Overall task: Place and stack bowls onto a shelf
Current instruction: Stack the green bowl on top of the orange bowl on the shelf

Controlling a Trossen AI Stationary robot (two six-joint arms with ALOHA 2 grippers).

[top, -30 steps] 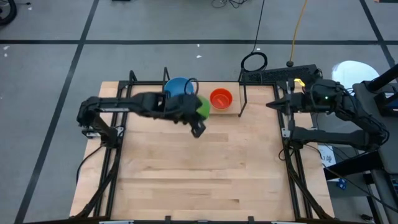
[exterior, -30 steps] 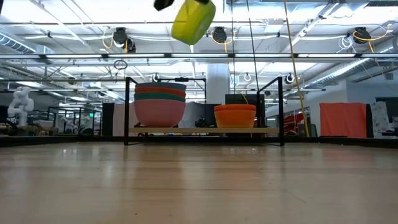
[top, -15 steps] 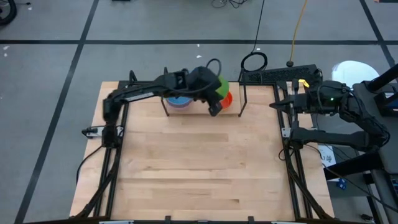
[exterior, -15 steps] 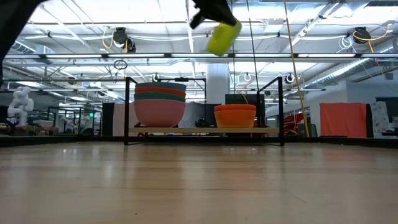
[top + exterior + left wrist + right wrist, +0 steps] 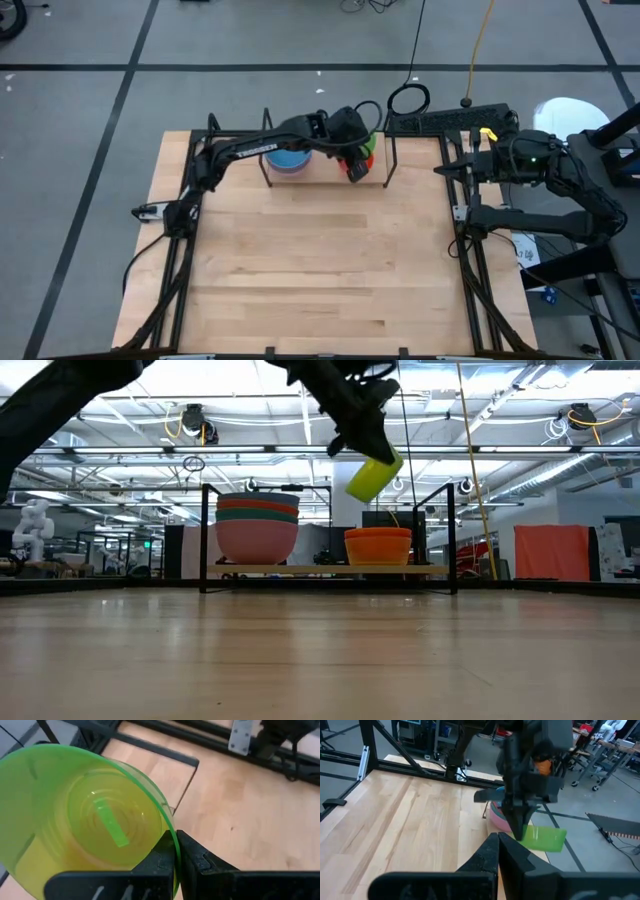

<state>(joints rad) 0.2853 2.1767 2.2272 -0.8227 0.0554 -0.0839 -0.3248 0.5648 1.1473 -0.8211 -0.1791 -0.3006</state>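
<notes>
A translucent green bowl (image 5: 85,820) hangs from my left gripper (image 5: 352,162) above the right part of the black rod shelf (image 5: 330,569). In the low view the green bowl (image 5: 374,476) is tilted, just above an orange bowl (image 5: 378,546) that stands on the shelf plank. A stack of bowls (image 5: 257,525), pink at the bottom and blue on top (image 5: 289,160), stands on the plank's left part. My right gripper (image 5: 440,168) waits shut at the table's right edge, touching nothing. The other bowls are in view. My left gripper pinches the green bowl's rim (image 5: 167,832), one finger (image 5: 157,860) inside the bowl and the other (image 5: 196,860) outside its wall. The fingers come from above, pointing down. The bowl hangs tilted below them, lifted clear above the orange bowl.
The shelf's upright rods (image 5: 388,150) stand close on either side of the orange bowl. The right arm's body (image 5: 560,185) lies beyond the table's right edge. A black power strip and cables (image 5: 440,118) lie behind the shelf. The wooden tabletop (image 5: 320,270) stretches toward the near edge.
My left gripper has carried the green bowl toward the table's far edge and to the right, from in front of the stack to over the orange bowl, and has come down. It has stayed shut on the rim throughout. The right arm has kept still.
</notes>
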